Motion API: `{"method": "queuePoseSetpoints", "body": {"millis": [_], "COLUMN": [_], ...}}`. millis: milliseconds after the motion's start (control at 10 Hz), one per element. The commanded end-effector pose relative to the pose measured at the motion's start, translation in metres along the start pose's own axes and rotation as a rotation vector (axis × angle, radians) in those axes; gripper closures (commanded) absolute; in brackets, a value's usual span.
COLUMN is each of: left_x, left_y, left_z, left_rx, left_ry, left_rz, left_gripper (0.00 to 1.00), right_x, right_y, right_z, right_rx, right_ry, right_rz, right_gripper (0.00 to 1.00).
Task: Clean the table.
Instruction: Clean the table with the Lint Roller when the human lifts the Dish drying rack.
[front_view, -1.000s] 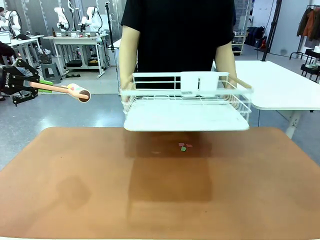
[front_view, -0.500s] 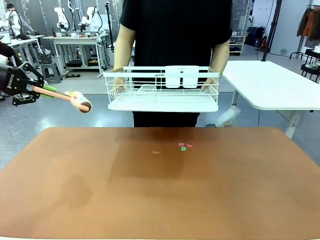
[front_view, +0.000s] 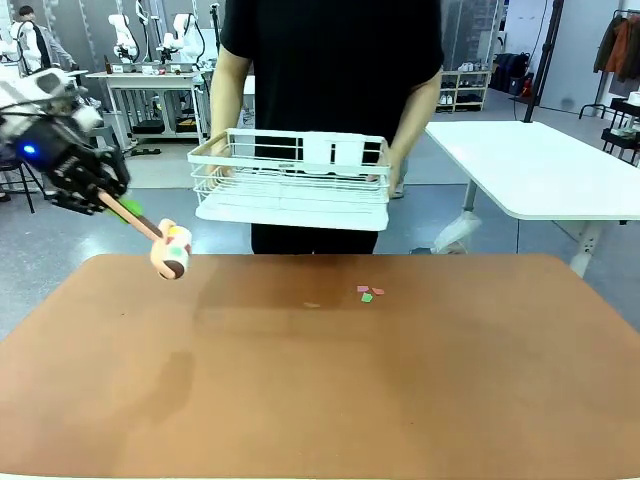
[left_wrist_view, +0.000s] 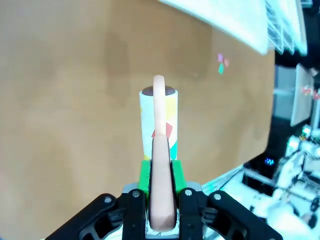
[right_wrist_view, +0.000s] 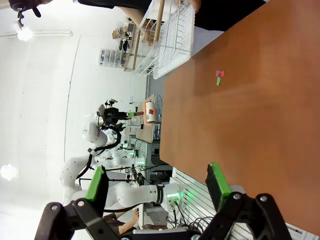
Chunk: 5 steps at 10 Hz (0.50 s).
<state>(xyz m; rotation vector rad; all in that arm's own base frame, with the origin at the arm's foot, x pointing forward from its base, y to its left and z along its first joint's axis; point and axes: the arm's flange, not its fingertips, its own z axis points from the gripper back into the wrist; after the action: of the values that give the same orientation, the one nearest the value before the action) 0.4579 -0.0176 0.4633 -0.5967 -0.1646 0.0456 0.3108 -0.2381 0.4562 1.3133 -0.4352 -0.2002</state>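
left gripper (left_wrist_view: 161, 174) pinching lint roller (front_view: 170, 250) handle above far left of table (front_view: 320, 400), right gripper (right_wrist_view: 157, 182) spread, scraps (front_view: 368, 292) far centre

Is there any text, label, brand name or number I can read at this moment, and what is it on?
No text can be read in these frames.
left gripper: any print on its black body is too blurred to read.
lint roller: coloured patches, no letters.
dish rack: no legible label.
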Motion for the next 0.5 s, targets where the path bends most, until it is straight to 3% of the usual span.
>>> {"method": "queuePoseSetpoints", "body": {"millis": [0, 200, 400], "left_x": [0.022, 0.043, 0.063], "left_y": [-0.021, -0.048, -0.059], "left_z": [-0.035, -0.087, -0.112], "left_rx": [0.032, 0.051, 0.034], "left_ry": [0.051, 0.039, 0.03], "left_rz": [-0.087, -0.021, 0.067], "left_gripper": [0.79, 0.79, 0.79], "right_x": [-0.002, -0.002, -0.002], "right_y": [0.004, 0.004, 0.004], "right_z": [0.001, 0.001, 0.001], "right_rx": [0.013, 0.013, 0.013], "right_ry": [-0.004, -0.004, -0.004], "right_rz": [0.003, 0.003, 0.003], "right_gripper": [0.0, 0.0, 0.0]}}
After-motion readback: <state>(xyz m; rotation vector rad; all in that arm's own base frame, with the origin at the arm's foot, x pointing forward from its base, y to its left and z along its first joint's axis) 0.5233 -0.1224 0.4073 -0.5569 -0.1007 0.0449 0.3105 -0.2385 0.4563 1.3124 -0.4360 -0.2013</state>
